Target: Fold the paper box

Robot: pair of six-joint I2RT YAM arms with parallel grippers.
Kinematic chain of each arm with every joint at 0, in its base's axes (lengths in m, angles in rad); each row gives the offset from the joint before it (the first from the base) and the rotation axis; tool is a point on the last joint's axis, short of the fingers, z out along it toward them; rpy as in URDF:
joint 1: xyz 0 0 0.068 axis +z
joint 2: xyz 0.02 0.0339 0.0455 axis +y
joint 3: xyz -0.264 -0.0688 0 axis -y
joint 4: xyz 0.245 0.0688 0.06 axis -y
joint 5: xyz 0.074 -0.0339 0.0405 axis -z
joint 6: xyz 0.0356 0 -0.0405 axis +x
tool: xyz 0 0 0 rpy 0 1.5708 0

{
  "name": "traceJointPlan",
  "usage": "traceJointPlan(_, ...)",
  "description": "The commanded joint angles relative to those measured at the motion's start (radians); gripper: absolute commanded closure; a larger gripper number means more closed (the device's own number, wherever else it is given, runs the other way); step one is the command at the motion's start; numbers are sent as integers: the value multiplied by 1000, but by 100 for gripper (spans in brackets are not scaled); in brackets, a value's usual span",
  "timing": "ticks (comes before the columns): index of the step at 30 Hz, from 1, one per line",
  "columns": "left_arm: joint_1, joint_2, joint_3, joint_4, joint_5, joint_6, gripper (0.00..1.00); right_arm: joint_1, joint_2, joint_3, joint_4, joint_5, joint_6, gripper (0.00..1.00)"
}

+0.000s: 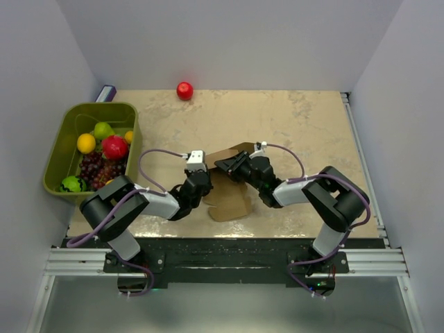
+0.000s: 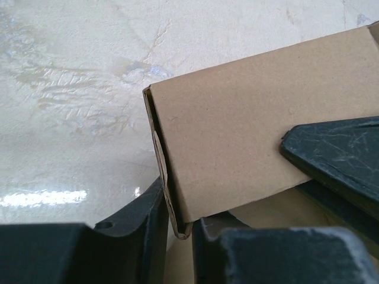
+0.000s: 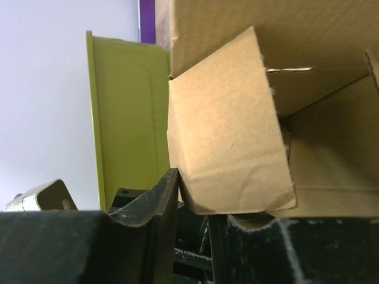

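The paper box [image 1: 230,200] is brown cardboard, partly folded, lying at the table's near middle between both arms. My left gripper [image 1: 202,184] is at its left side. In the left wrist view a doubled wall edge of the box [image 2: 249,136] stands between the narrow jaws of the left gripper [image 2: 179,231], which is shut on it. My right gripper [image 1: 233,166] is at the box's far edge. In the right wrist view a bent flap of the box [image 3: 225,142] rests on the tips of the right gripper [image 3: 194,195], which is open with only a gap between its fingers.
A green bin [image 1: 69,139] of fruit stands at the left, and its wall [image 3: 127,118] shows beyond the flap. A red apple [image 1: 184,90] lies at the table's far edge. A small purple object [image 1: 105,92] sits behind the bin.
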Motion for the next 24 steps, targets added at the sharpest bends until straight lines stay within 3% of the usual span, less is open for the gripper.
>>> traceJointPlan(1, 8, -33, -38, 15, -38, 17, 83, 3, -39, 24, -48, 23, -18, 68)
traceJointPlan(6, 9, -36, -44, 13, -29, 41, 93, 5, -60, 26, -48, 23, -38, 55)
traceJointPlan(15, 11, -72, -55, -11, -9, 89, 100, 3, -171, 29, -88, 21, -127, 27)
traceJointPlan(20, 17, -104, -66, -43, 14, 106, 100, -8, -228, 23, -124, 9, -165, 21)
traceJointPlan(24, 34, -162, -113, -22, 63, 133, 100, -85, -284, 20, -161, -44, -190, 19)
